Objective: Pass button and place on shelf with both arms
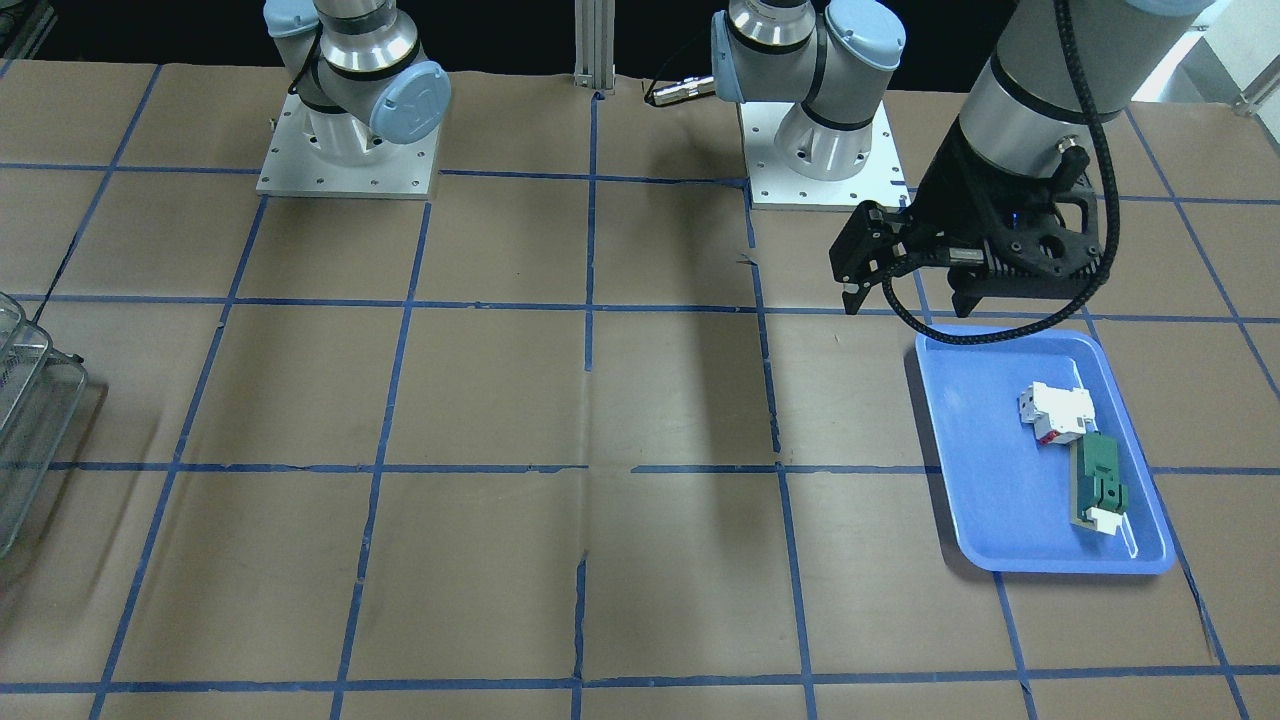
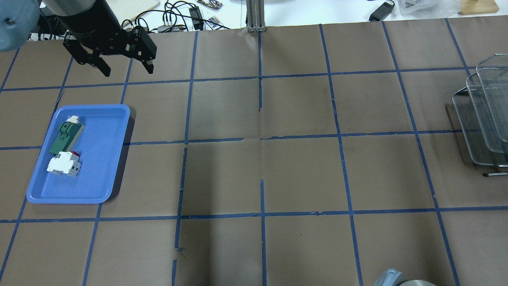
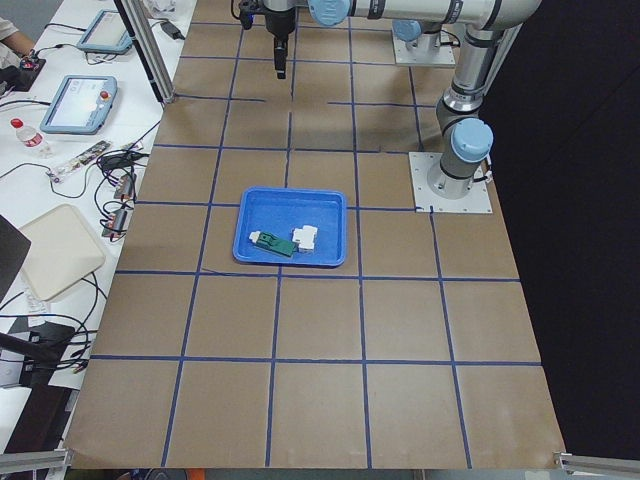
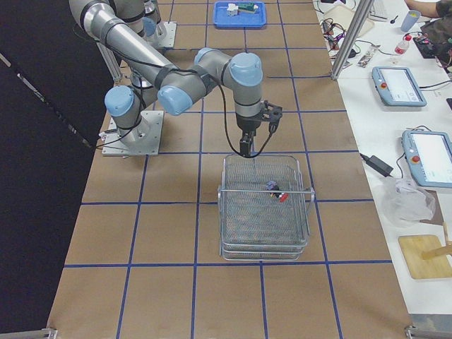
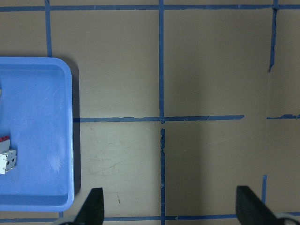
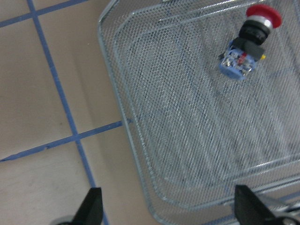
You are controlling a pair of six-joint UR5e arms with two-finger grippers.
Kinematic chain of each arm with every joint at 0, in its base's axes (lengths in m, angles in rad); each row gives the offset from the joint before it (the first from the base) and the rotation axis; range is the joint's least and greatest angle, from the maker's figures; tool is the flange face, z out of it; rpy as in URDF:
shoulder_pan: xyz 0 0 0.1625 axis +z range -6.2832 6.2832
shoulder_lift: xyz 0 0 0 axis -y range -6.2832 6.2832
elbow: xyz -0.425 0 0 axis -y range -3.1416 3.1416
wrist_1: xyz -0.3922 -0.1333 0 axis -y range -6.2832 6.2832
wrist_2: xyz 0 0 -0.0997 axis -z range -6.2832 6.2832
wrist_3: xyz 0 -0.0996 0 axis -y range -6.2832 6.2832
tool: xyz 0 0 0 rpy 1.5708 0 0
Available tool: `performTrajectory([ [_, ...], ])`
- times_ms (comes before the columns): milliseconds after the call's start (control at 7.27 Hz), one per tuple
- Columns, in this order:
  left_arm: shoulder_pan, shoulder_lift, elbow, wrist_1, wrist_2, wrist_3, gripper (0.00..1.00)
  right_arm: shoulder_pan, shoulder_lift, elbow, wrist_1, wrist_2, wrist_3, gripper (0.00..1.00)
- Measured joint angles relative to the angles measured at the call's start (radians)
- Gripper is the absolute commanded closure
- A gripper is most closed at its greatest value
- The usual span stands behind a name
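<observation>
The button (image 6: 248, 42), with its red cap and blue rear block, lies on its side on the mesh of the shelf (image 6: 187, 140). It also shows in the exterior right view (image 4: 276, 190) on the shelf's (image 4: 265, 219) top tier. My right gripper (image 6: 168, 208) is open and empty, above the shelf and apart from the button; it also shows in the exterior right view (image 4: 247, 145). My left gripper (image 2: 129, 72) is open and empty, held high beyond the blue tray; it also shows in the front view (image 1: 905, 300) and the left wrist view (image 5: 171, 208).
The blue tray (image 2: 99, 159) holds a white-and-red block (image 2: 63, 163) and a green-and-white part (image 2: 65, 133). The shelf (image 2: 484, 119) stands at the table's right end. Both arm bases (image 1: 350, 150) stand at the robot's edge.
</observation>
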Motion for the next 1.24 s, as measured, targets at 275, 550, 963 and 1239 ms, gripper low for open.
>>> performTrajectory([
  [275, 0.000, 0.000, 0.000, 0.000, -0.001, 0.000, 0.00, 0.138, -0.088, 0.000, 0.169, 0.012, 0.246, 0.00],
  [550, 0.000, 0.000, 0.000, 0.000, -0.001, 0.000, 0.00, 0.328, -0.149, 0.001, 0.252, 0.004, 0.406, 0.00],
  [963, 0.001, 0.000, -0.001, 0.000, 0.000, 0.000, 0.00, 0.608, -0.157, 0.012, 0.266, -0.004, 0.476, 0.00],
  [1239, 0.000, -0.001, -0.001, 0.000, 0.000, 0.000, 0.00, 0.683, -0.162, 0.045, 0.266, -0.024, 0.502, 0.00],
])
